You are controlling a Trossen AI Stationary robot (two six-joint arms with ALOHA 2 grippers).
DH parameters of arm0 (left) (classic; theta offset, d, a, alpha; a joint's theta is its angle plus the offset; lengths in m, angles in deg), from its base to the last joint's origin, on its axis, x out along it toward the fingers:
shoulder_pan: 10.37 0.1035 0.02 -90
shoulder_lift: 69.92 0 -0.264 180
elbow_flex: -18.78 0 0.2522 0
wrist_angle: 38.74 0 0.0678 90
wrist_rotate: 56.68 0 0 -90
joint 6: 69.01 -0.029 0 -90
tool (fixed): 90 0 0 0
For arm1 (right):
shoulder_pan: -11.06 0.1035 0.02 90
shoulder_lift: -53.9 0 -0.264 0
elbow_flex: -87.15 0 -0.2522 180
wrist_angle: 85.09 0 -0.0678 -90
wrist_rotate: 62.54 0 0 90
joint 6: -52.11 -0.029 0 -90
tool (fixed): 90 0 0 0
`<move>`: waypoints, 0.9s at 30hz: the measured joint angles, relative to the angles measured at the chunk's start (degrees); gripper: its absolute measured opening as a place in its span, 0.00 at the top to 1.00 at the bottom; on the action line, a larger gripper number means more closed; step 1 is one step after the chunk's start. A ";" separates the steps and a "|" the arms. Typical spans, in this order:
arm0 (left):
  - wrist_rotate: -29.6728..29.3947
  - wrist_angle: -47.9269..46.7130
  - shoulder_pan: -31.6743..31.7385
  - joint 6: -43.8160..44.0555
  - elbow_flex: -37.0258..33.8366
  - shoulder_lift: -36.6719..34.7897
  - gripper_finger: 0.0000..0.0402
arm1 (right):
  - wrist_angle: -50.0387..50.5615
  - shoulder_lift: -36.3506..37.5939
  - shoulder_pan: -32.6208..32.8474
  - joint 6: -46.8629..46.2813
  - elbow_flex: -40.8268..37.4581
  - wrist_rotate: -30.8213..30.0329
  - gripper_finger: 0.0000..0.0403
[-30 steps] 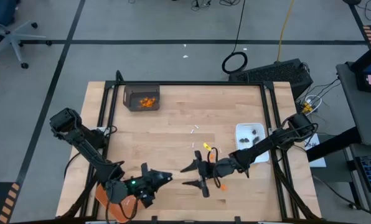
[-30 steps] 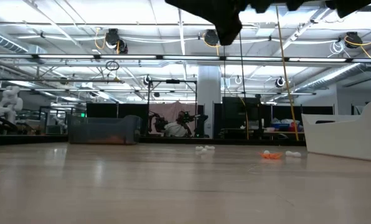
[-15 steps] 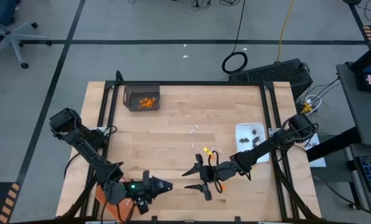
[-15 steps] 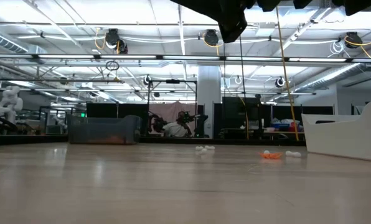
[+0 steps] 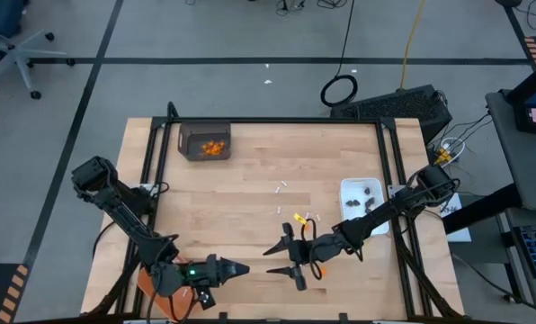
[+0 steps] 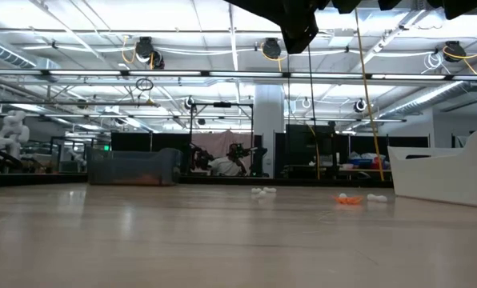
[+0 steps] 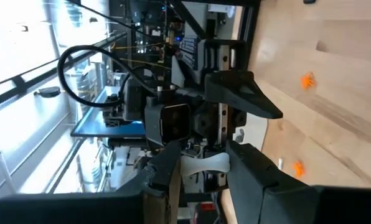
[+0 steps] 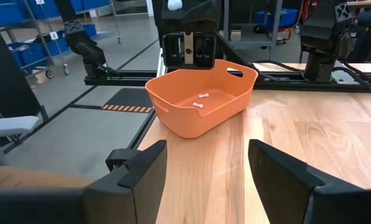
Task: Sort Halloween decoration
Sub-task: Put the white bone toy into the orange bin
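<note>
Landmark: the orange tray (image 8: 201, 99), seated at the near left corner of the tabletop (image 5: 250, 180), inside the black frame.

Left gripper (image 5: 239, 269): positioned just beside the tray, on the side toward the tabletop's centre, pointing across at the right gripper. In the left wrist view a small white stick (image 7: 205, 165) sits pinched between the two fingers (image 7: 251, 171), so the jaws are narrow and holding that stick.

Right gripper (image 5: 281, 259): farther from the tray than the left gripper, near the middle of the near edge, facing the tray. Its jaws stand wide and nothing lies between them; the right wrist view looks between the spread fingers (image 8: 279, 174) straight at the tray.

Halloween decoration, by location:
- Two white sticks (image 8: 200, 101) lie on the tray floor.
- An orange bit (image 5: 319, 269) lies on the tabletop just beyond the right gripper, away from the tray.
- A loose group of white sticks and an orange bit (image 5: 298, 215) lies farther toward the tabletop's centre; the low view shows these as pale pieces and an orange piece (image 6: 348, 200) on the wood.
- A grey bin (image 5: 203, 142) at the far left corner, well apart from the tray, contains orange bits (image 5: 214, 148).
- A white dish (image 5: 365, 200) at the right edge, well apart from the tray, contains dark bits (image 5: 370, 191).
</note>
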 joint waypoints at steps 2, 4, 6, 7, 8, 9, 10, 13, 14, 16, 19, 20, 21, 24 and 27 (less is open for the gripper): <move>-0.11 0.14 0.07 0.11 0.00 0.00 0.76 | -0.10 0.00 0.00 0.00 0.00 0.01 0.47; -0.11 0.12 0.04 1.55 0.00 0.00 0.76 | -0.15 0.00 0.00 -0.07 0.00 0.00 0.47; -0.14 0.16 0.04 5.29 0.00 0.00 0.76 | -0.15 0.00 0.00 -0.26 0.00 0.00 0.47; -0.16 0.14 0.04 7.81 0.00 0.00 0.76 | -0.17 0.00 0.00 -0.26 0.00 0.00 0.47; -0.16 0.12 0.04 10.89 0.00 0.00 0.76 | -0.18 0.00 0.00 -0.26 0.00 0.00 0.47; -0.16 0.14 0.04 14.25 0.00 0.00 0.76 | -0.20 0.00 0.00 -0.28 0.00 0.00 0.47; -0.20 0.14 0.04 17.89 0.00 0.00 0.76 | -0.20 0.00 0.00 -0.30 0.00 0.01 0.47; -0.40 0.12 0.04 31.51 0.00 0.00 0.76 | -0.20 0.00 0.00 -0.26 0.00 0.00 0.47; -1.12 0.10 0.04 36.64 0.00 0.00 0.76 | -0.20 0.00 0.00 -0.26 0.00 0.01 0.47; -4.41 -0.83 -0.13 46.26 0.00 0.00 0.76 | -0.19 0.00 0.00 -0.26 0.00 0.00 0.47; -11.62 -5.91 -1.41 56.23 0.00 0.00 0.76 | 0.18 0.00 0.00 -0.40 0.00 0.00 0.47; -13.53 -8.15 -2.19 58.31 0.00 0.00 0.76 | 0.37 0.00 0.00 -0.42 0.00 0.00 0.47; -14.83 -10.26 -3.04 60.16 0.00 0.00 0.76 | 0.67 0.00 0.14 -0.42 0.00 0.00 0.47; -15.81 -15.96 -5.65 67.06 -0.02 -0.65 0.76 | 1.40 0.00 0.52 -0.47 0.00 0.00 0.47; -13.24 -22.86 -7.74 80.17 -0.04 -3.11 0.76 | 2.06 0.00 0.99 -0.63 0.00 0.01 0.47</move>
